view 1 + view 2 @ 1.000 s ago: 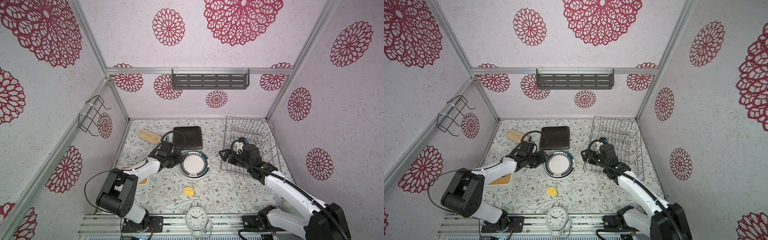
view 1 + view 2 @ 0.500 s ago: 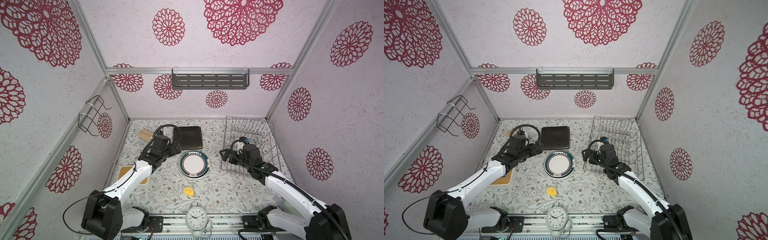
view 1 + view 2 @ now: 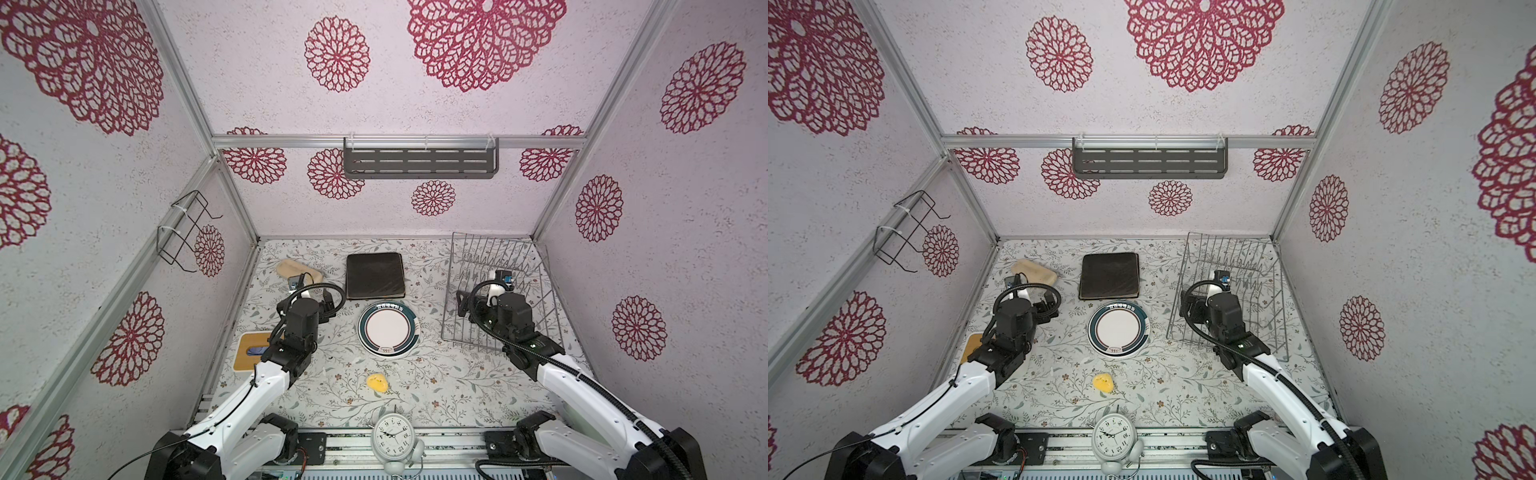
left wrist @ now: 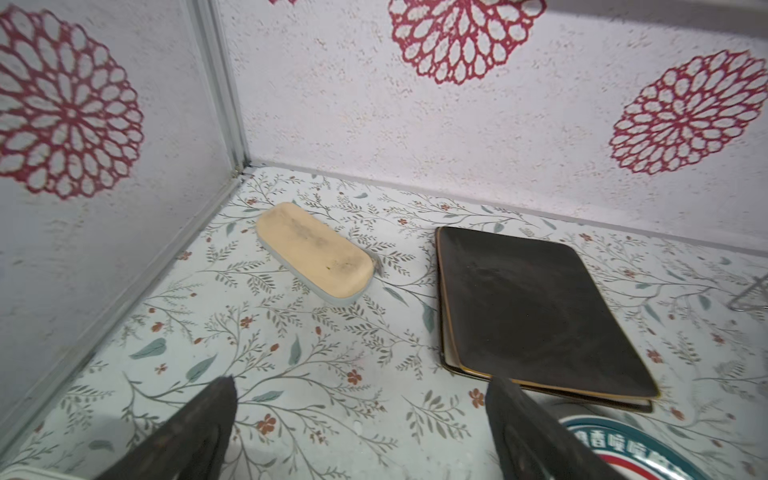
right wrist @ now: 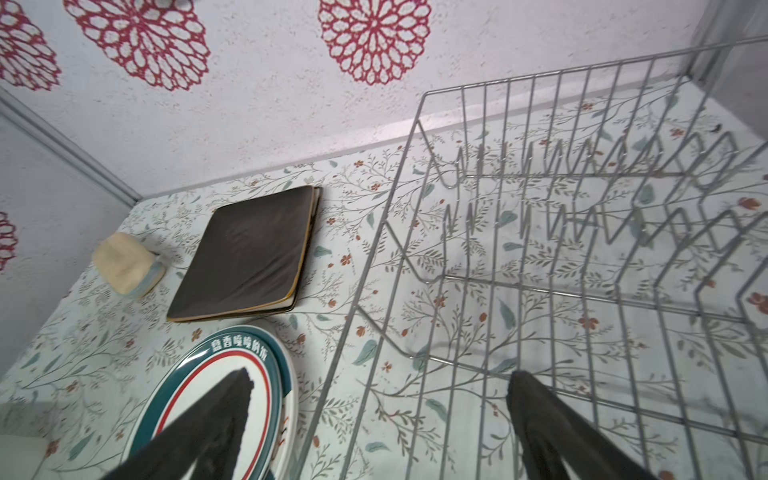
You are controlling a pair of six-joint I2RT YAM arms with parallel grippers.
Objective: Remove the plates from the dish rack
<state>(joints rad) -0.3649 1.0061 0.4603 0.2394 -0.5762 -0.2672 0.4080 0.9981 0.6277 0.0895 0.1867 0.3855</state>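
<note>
1. Alarm clock [image 3: 392, 437]: round, white, at the near edge of the flowered table [image 3: 457, 395].
2. Small yellow object [image 3: 377, 383]: lies alone just beyond the clock.
3. Wooden board [image 3: 249, 353]: against the left wall, with a blue item on it, partly hidden by the left arm.
4. Round plates [image 3: 388, 329]: two, white with a teal rim band, stacked flat at mid-table, left of the rack and apart from it.
5. Left gripper [image 4: 361, 386]: jaws spread wide, nothing between them. It hangs over bare table beside the near left corner of the square plates.
6. Right gripper [image 5: 382, 376]: jaws spread wide, holding nothing. It is poised over the rack's near left edge, clear of the round plates.
7. Dish rack [image 3: 498, 286]: silver wire, on the right side of the table, reaching toward the far wall.
8. Square plates [image 3: 375, 276]: two, dark, stacked flat on the table just beyond the round pair, outside the rack.
9. Beige pad [image 4: 313, 253]: oblong, near the far left corner.
10. Black wire holder [image 3: 183, 232]: fixed to the left wall.
11. Grey slotted shelf [image 3: 419, 163]: hung on the far wall rail.
</note>
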